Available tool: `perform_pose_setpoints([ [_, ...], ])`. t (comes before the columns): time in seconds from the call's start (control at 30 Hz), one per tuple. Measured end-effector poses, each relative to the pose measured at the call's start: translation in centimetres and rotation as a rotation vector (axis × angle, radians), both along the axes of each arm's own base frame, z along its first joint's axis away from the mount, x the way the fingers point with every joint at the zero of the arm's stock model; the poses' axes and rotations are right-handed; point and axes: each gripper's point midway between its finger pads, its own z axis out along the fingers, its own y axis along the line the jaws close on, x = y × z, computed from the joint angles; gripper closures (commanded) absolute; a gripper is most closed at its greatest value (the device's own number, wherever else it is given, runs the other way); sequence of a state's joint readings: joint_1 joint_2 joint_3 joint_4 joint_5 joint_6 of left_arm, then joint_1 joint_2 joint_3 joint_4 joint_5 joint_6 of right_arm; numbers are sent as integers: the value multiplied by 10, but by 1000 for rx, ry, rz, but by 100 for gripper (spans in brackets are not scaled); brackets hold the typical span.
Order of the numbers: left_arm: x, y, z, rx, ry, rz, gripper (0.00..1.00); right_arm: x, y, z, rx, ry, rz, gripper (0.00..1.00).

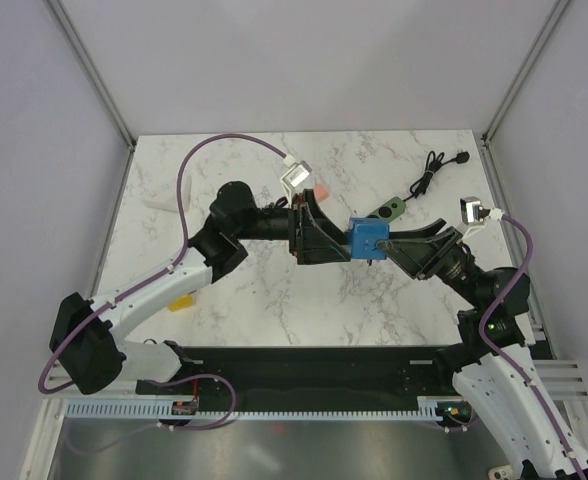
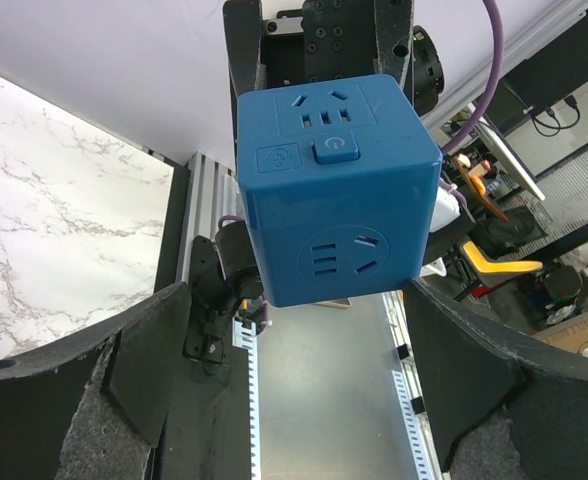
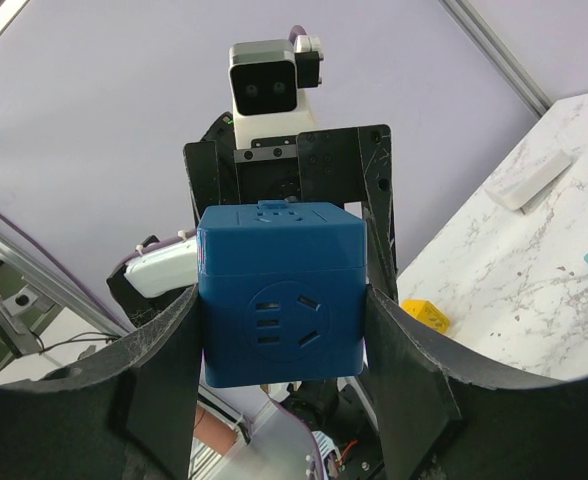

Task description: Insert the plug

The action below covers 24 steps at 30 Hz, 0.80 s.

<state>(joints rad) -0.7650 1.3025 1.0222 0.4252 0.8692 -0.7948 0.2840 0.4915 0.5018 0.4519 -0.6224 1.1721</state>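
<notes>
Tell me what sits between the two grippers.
A blue plastic socket cube, seen in the top view between the left gripper and right gripper.

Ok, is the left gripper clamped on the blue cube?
No, the fingers of the left gripper stand apart, clear of the cube.

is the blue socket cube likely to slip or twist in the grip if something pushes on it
The blue socket cube looks like hard, smooth plastic, so it is probably rigid but somewhat slippery. The right gripper clamps only two opposite flat faces, so an off-centre push could well pivot it in the grip.
</notes>
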Motion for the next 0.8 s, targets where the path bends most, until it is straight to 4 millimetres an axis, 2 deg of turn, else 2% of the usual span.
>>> perform_pose_setpoints([
  [0.2,2,-2,-5,10,11,-2,0,4,-1,-4,7,10,-15,72],
  [0.53,2,-5,-3,7,16,0,0,6,-2,-5,5,3,-30,73],
  [0.67,1,-13,8,-15,11,3,0,9,2,-22,-37,43,-16,74],
  [0.8,3,-14,8,-16,24,18,1,9,2,-26,-51,46,-17,74],
])
